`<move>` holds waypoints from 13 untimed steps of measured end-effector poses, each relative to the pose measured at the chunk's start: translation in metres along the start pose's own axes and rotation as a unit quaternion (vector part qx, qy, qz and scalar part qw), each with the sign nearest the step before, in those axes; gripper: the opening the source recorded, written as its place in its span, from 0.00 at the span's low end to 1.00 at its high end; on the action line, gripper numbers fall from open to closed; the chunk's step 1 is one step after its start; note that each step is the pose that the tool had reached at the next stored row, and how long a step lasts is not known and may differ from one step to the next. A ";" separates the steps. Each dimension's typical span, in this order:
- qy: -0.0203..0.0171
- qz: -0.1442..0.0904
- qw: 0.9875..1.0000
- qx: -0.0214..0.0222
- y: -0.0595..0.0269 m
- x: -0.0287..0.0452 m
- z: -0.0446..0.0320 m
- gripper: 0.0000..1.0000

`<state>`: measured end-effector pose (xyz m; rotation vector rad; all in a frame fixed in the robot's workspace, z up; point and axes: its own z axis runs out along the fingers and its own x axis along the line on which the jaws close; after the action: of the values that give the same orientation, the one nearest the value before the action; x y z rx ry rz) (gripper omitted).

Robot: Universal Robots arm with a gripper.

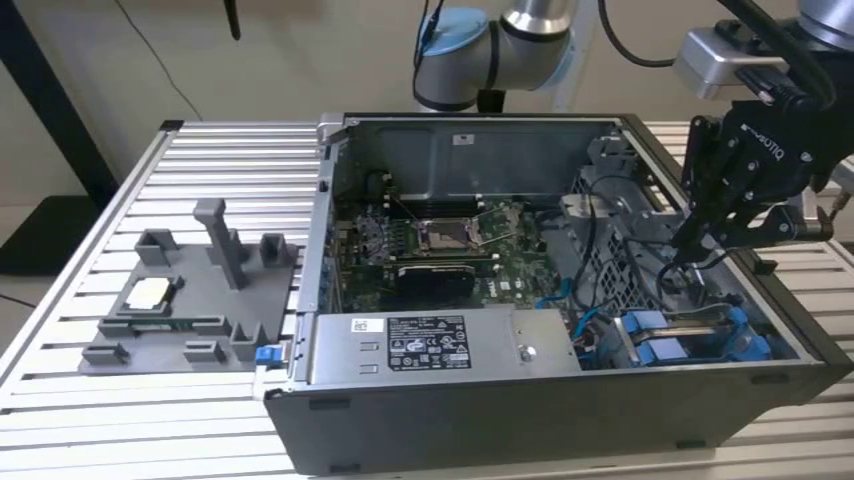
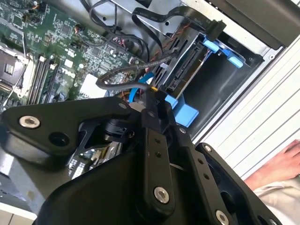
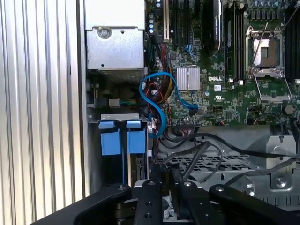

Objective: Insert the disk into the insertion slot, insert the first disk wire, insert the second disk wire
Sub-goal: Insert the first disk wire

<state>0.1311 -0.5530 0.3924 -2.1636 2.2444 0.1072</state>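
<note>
Low at the exterior view's right: flat silver-grey disk in bright blue plastic carrier [image 1: 694,335], seated in grey insertion slot [image 1: 777,345], black gripper [image 1: 678,262] just above.

Second wrist view: fingertips [image 2: 151,105] apparently pinched on thin black disk wire [image 2: 101,82].

First wrist view: blue carrier tabs [image 3: 119,140].

Wire probably limp and light, so best gripped behind its plug.

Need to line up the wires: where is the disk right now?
In the exterior view, the disk sits in the case's near corner on the exterior view's right, below the gripper, beside the grey power-supply box.
</note>
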 end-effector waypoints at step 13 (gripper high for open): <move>0.000 0.000 1.000 0.000 -0.0001 0.0001 0.0018 0.19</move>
<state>0.1311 -0.5530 0.3906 -2.1633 2.2440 0.1078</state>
